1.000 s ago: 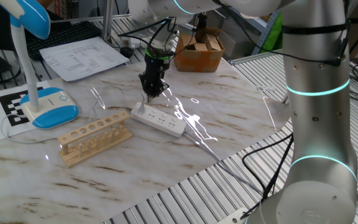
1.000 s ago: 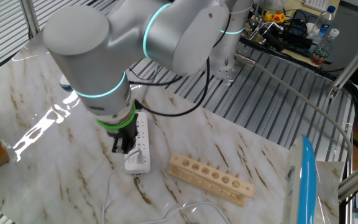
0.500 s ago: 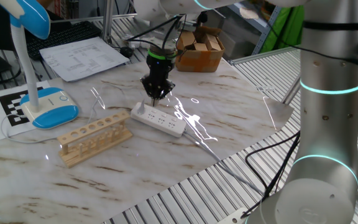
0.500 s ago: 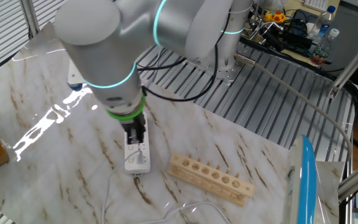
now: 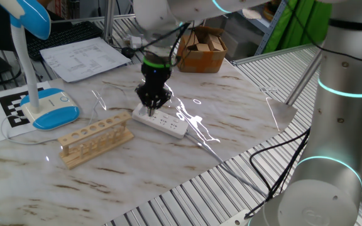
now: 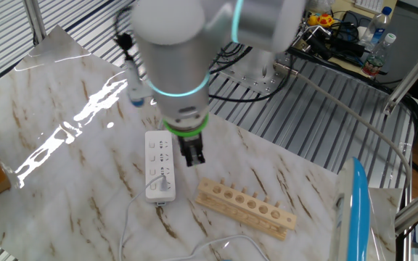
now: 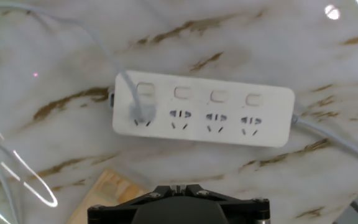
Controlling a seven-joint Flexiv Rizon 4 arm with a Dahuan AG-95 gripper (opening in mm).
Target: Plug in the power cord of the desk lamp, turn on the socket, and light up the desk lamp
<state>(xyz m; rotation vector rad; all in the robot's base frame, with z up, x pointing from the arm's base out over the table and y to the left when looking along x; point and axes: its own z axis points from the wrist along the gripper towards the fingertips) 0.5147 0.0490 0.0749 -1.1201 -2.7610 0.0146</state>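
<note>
The socket point(image 7: 204, 117) is a long white strip lying flat on the marble, also seen in one fixed view point(image 5: 162, 120) and the other point(image 6: 160, 165). A white plug point(image 7: 139, 114) sits in its end outlet, and the thin power cord point(image 7: 73, 25) runs off from it. The desk lamp stands at the table's left, with its base point(image 5: 50, 108) and blue head point(image 5: 33, 16) in view. My gripper point(image 7: 179, 186) is shut with nothing in it. It point(image 6: 193, 156) hangs just above the strip's long edge point(image 5: 154, 107), on the side facing the wooden rack.
A wooden rack point(image 5: 96, 138) with a row of holes lies beside the strip point(image 6: 247, 205). The strip's thicker cable point(image 7: 340, 140) leaves its far end. A cardboard box point(image 5: 201, 50) and papers point(image 5: 87, 58) sit at the back. Metal slats border the marble.
The arm has swung and the wrist has turned. My shut gripper crossed over the strip from its outer side to the side facing the rack.
</note>
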